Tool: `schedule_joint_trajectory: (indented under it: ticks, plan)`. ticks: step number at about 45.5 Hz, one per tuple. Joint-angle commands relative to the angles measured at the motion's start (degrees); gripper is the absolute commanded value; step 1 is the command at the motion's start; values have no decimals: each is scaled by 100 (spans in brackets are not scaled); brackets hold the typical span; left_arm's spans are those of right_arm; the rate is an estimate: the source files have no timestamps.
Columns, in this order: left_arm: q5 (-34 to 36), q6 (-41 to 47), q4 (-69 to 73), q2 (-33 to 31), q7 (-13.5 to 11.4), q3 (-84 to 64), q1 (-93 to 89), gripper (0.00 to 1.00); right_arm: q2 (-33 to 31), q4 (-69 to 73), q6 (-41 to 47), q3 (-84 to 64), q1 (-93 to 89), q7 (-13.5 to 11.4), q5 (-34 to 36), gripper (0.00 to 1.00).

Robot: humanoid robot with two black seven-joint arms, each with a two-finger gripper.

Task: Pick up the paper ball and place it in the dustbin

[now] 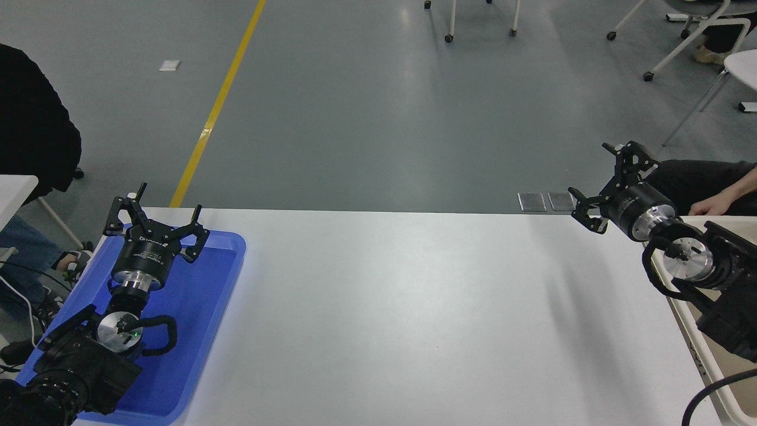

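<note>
No paper ball shows in the head view. The dustbin (689,331), cream with a rounded rim, stands off the table's right edge and is largely covered by my right arm. My right gripper (591,177) is raised above the table's far right corner, open, with nothing between its fingers. My left gripper (155,207) stays parked over the far end of a blue tray at the lower left, open and empty.
The shallow blue tray (201,307) lies on the white table (402,307) at the left. A person's hand (707,206) and dark sleeve rest just behind the dustbin at the right. Another person in black sits at the far left. Wheeled chairs stand at the back.
</note>
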Motion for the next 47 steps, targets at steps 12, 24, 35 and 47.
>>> schedule_joint_trajectory:
  ticks: [12,24,35,47]
  plan:
    - [0,0,1,0,0,0,-8,100,256,-23,988,507,-758,26,293,100]
    - [0,0,1,0,0,0,0,100,221,-173,1243,639,-881,26,285,100]
    - [0,0,1,0,-9,0,0,100,220,-358,1304,639,-890,26,285,100]
    - [0,0,1,0,0,0,0,100,229,-349,1304,683,-890,26,293,100]
